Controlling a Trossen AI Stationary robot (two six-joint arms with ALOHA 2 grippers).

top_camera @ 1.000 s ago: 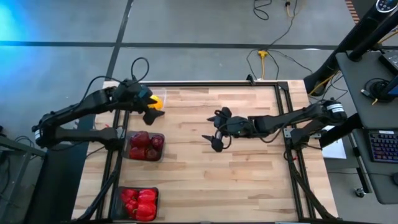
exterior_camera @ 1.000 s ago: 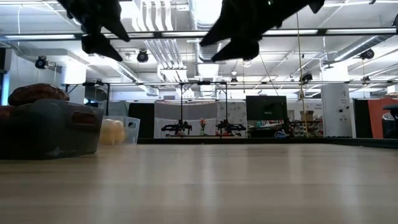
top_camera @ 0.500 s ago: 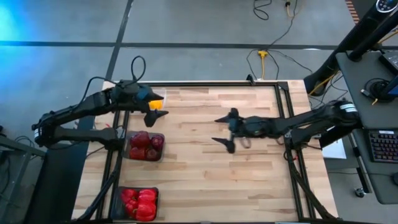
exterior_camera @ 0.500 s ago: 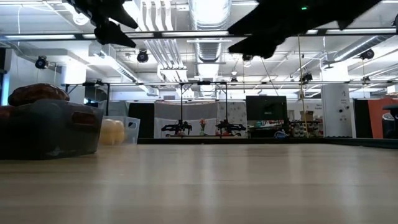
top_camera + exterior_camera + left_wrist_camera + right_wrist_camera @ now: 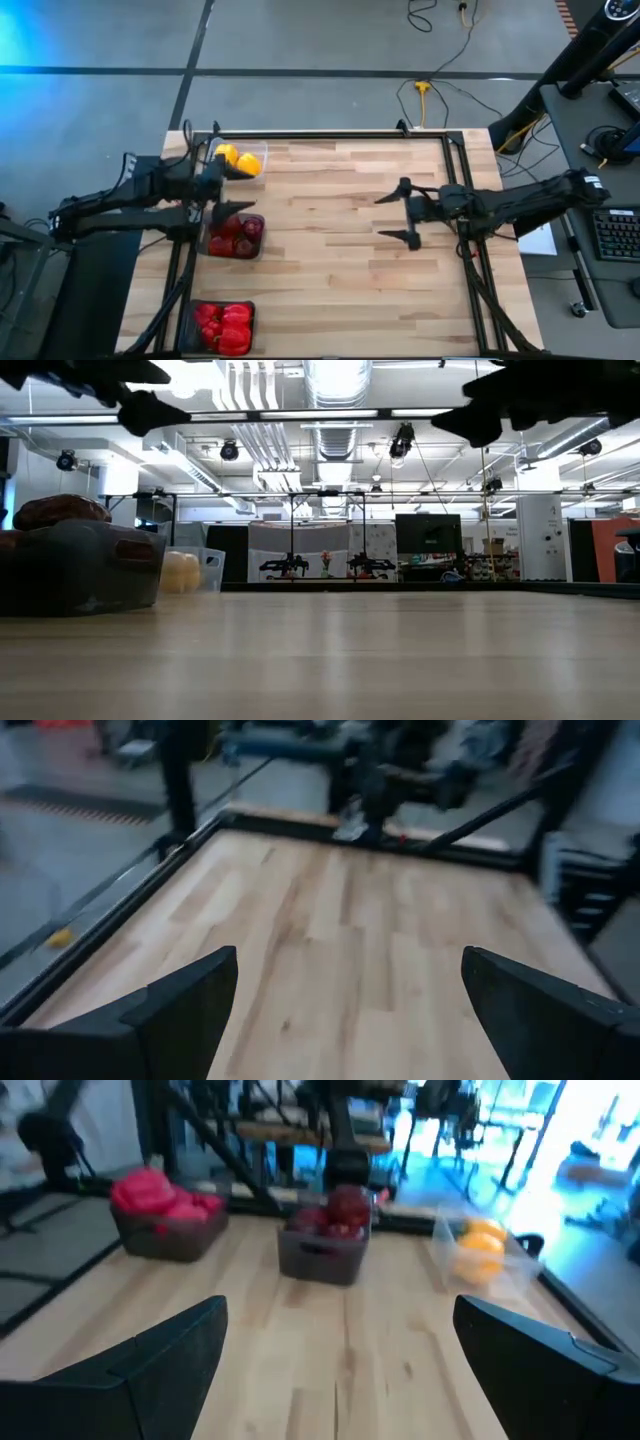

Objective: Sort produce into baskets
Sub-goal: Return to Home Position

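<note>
**A:** Where do your two grippers stand?

**B:** Your left gripper (image 5: 232,189) hangs above the left edge of the table (image 5: 330,290); its fingers (image 5: 180,1005) are spread wide and hold nothing. Your right gripper (image 5: 386,216) hangs over the right part of the boards, equally splayed and equally empty.

**A:** And the produce?

**B:** Every piece you can see lies in a basket. The yellow peppers (image 5: 240,160) sit in the clear tub (image 5: 263,150), just beside one finger of your left gripper; the maroon apples (image 5: 232,235) fill the middle dark tub (image 5: 261,250), just beside its other finger, though you cannot tell whether that finger overhangs the rim. The red peppers (image 5: 225,325) are heaped in the second dark tub (image 5: 194,306), further along the same edge and well apart from that gripper.

**A:** How do they lie from your right gripper?

**B:** All three tubs stand in a row across the table, straight ahead of it; they are well apart from its fingertips, with the wooden boards between. The middle dark tub is the one most nearly in line with the gap between its fingers; the red peppers lie off to one side of that line and the yellow to the other.
</note>
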